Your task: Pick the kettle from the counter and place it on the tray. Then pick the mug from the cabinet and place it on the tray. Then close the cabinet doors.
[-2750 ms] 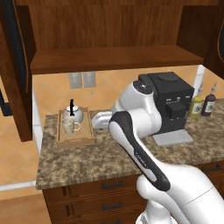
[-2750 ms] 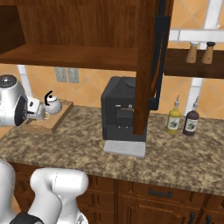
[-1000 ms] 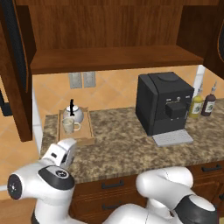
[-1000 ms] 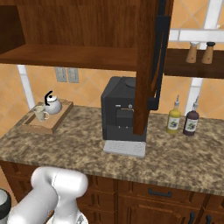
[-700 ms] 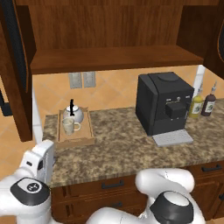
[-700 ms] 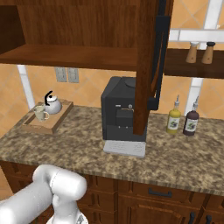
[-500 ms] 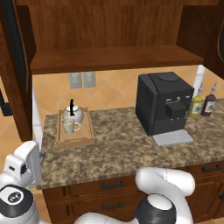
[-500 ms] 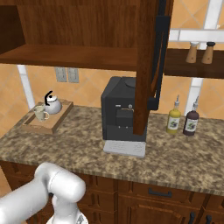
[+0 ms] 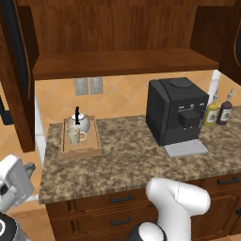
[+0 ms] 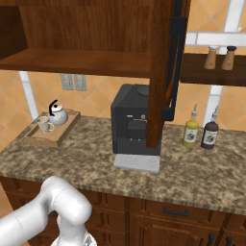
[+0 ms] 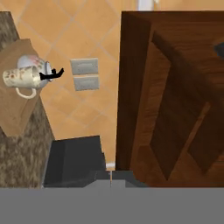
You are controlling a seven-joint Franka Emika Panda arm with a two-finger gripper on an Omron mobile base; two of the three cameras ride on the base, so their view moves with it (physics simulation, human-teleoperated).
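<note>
End effector (image 9: 29,168) shut; cream mug (image 9: 74,135) upright on tray (image 9: 92,151).

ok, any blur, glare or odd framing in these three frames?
Left base view: even flat light, no glare, kettle and mug on the tray crisp. Right base view: soft shadow under the cabinet, open door blocks the coffee machine. Hand view: rolled sideways, slightly soft.
</note>
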